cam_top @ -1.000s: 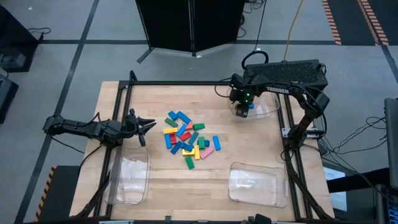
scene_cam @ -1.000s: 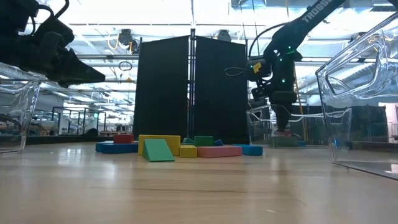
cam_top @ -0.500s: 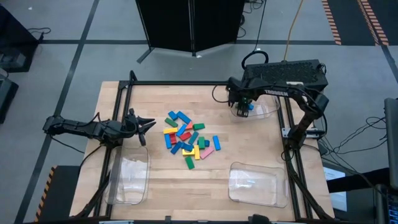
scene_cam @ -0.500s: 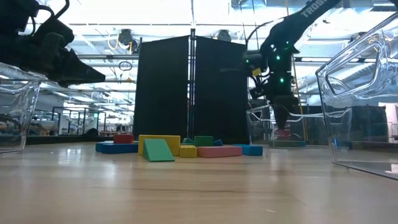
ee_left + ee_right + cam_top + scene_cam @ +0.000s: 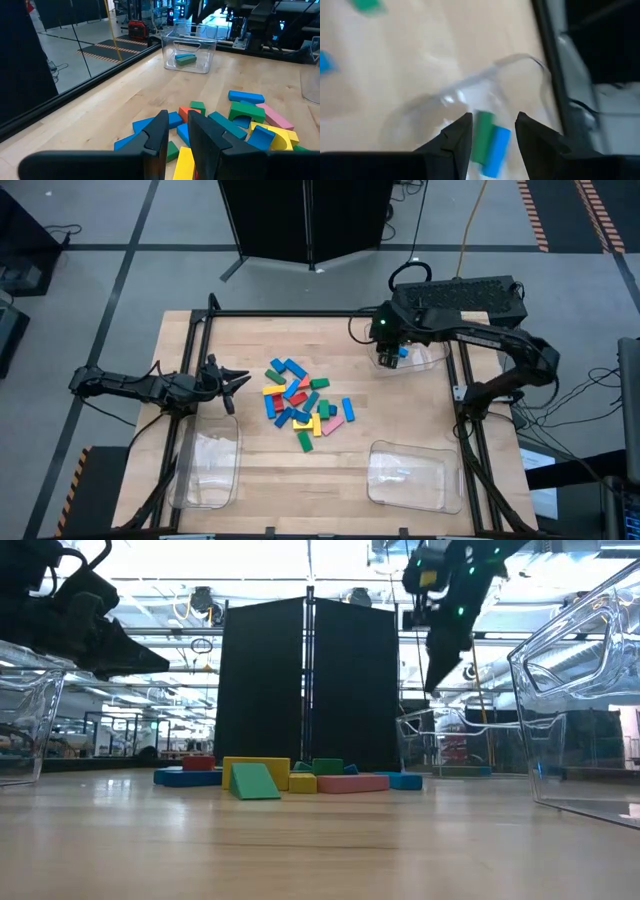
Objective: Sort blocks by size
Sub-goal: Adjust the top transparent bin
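A pile of blocks (image 5: 300, 402) in blue, green, red, yellow and pink lies on the middle of the wooden table; the low view shows the pile (image 5: 290, 777) too. A green block (image 5: 482, 136) and a blue block (image 5: 497, 152) lie on the floor of the clear tray (image 5: 418, 358) at the far right. My right gripper (image 5: 388, 352) hangs open above that tray, its fingers pointing steeply down, with nothing between them. My left gripper (image 5: 178, 131) is held above the table's left, pointing at the pile. Its fingers stand a narrow gap apart and hold nothing.
Two more clear trays stand near the table's front edge, one at the left (image 5: 205, 470) and one at the right (image 5: 405, 476). A black metal frame (image 5: 300, 313) runs around the table's edges. Bare wood lies between the pile and the trays.
My right gripper has risen straight out of the far right tray and now hangs well above it, tipped somewhat more toward level. Its fingers keep the same gap. The green and blue blocks stay in the tray.
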Action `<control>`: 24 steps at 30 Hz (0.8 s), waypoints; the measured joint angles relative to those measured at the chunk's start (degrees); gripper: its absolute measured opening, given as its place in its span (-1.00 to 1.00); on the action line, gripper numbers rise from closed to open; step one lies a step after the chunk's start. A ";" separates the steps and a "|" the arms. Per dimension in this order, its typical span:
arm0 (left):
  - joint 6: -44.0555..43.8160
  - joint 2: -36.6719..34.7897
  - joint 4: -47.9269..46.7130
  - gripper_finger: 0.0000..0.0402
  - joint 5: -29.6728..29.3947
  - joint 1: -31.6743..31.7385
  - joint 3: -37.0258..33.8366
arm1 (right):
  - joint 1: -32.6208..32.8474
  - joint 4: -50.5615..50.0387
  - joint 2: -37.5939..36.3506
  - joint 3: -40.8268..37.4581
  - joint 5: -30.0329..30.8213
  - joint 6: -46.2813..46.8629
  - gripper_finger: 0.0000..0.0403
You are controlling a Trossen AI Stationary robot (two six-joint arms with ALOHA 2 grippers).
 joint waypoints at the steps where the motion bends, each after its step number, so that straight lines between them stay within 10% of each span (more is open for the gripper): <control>1: -0.02 0.00 -0.01 -0.63 0.00 0.01 0.00 | 0.71 0.13 -0.59 0.02 -2.25 1.17 -0.29; 8: -0.11 0.00 0.04 -0.63 0.00 0.00 0.00 | 8.27 -1.72 -0.17 0.02 -9.96 5.57 -0.29; 24: -0.59 -0.02 0.01 -0.63 1.25 0.01 0.00 | 15.23 -1.73 5.12 -6.31 -6.36 6.72 -0.29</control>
